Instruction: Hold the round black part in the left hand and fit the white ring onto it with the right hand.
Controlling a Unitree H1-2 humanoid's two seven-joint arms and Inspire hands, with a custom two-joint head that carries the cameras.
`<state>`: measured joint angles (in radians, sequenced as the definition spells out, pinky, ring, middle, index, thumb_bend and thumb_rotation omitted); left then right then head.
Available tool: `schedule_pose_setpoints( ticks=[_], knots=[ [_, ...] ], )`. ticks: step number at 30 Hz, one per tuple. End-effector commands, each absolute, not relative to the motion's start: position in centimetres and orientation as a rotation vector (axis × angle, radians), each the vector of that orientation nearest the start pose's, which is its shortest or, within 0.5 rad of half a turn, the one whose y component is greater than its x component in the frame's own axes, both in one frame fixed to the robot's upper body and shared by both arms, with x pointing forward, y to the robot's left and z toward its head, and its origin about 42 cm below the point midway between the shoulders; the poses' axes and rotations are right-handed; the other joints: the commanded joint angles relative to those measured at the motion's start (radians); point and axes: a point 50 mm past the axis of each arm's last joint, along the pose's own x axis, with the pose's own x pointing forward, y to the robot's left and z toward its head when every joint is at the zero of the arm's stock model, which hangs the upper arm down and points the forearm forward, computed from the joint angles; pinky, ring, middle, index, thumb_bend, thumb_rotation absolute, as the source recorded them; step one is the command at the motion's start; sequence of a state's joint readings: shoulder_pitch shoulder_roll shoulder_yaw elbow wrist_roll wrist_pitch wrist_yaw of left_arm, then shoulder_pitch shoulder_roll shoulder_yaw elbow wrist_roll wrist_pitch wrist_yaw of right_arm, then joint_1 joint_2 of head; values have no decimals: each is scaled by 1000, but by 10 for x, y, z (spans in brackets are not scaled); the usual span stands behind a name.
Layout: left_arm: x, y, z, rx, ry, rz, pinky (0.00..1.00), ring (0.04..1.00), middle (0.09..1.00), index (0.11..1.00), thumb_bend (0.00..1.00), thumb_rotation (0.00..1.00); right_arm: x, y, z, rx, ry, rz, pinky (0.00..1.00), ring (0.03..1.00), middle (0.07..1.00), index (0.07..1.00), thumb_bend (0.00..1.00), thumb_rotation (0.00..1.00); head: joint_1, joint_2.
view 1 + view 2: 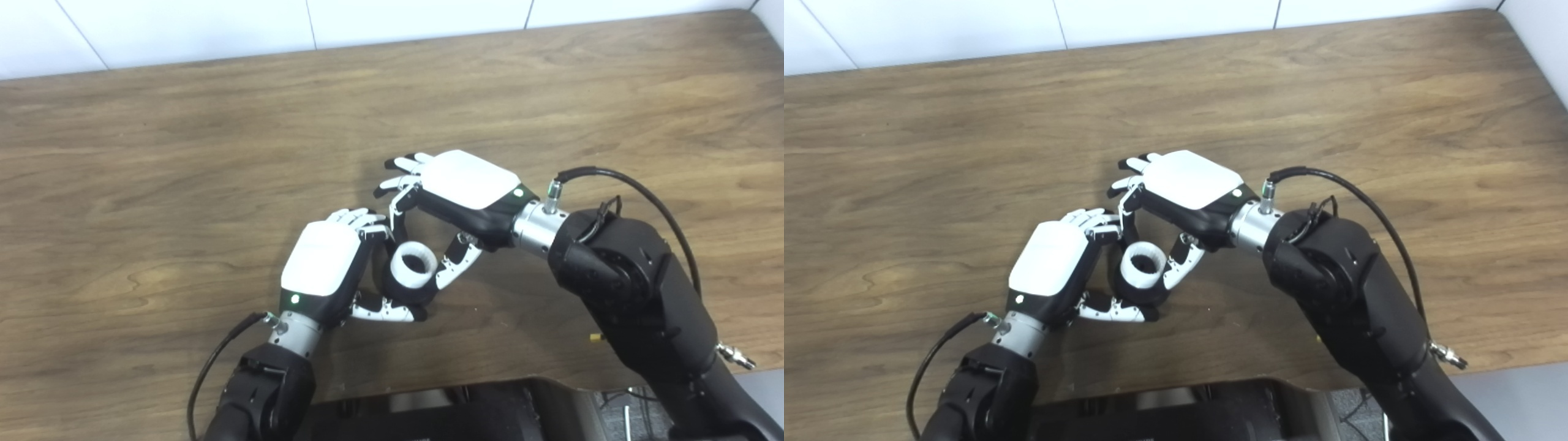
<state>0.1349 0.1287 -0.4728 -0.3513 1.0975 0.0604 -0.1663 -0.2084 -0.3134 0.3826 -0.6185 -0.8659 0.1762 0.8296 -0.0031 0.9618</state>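
My left hand is shut on the round black part and holds it just above the wooden table, fingers behind it and thumb under its front. The white ring sits on top of the black part, its opening facing up. My right hand reaches in from the right, palm down. Its thumb is near the ring's right side and a finger comes down at the ring's far left side, but it does not pinch the ring. The scene also shows in the right eye view, with the ring between the left hand and the right hand.
A white wall runs along the table's far edge. The table's front edge and the robot's dark body are at the bottom. The table's right corner is at the top right.
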Motion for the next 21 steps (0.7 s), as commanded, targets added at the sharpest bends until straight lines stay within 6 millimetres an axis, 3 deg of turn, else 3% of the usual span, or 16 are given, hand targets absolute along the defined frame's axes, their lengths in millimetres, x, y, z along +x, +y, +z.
schedule_pose_setpoints(
  ticks=[1, 21],
  knots=[
    [207, 122, 139, 1133, -267, -449, 857, 835, 774, 486, 518, 55, 261, -156, 261, -1277, -391, 739, 1000, 980, 867, 483, 525, 139, -1, 1],
    [208, 122, 140, 1132, -273, -445, 859, 834, 771, 486, 520, 53, 262, -157, 265, -1295, -392, 734, 993, 977, 866, 482, 526, 140, -2, 15]
  ],
)
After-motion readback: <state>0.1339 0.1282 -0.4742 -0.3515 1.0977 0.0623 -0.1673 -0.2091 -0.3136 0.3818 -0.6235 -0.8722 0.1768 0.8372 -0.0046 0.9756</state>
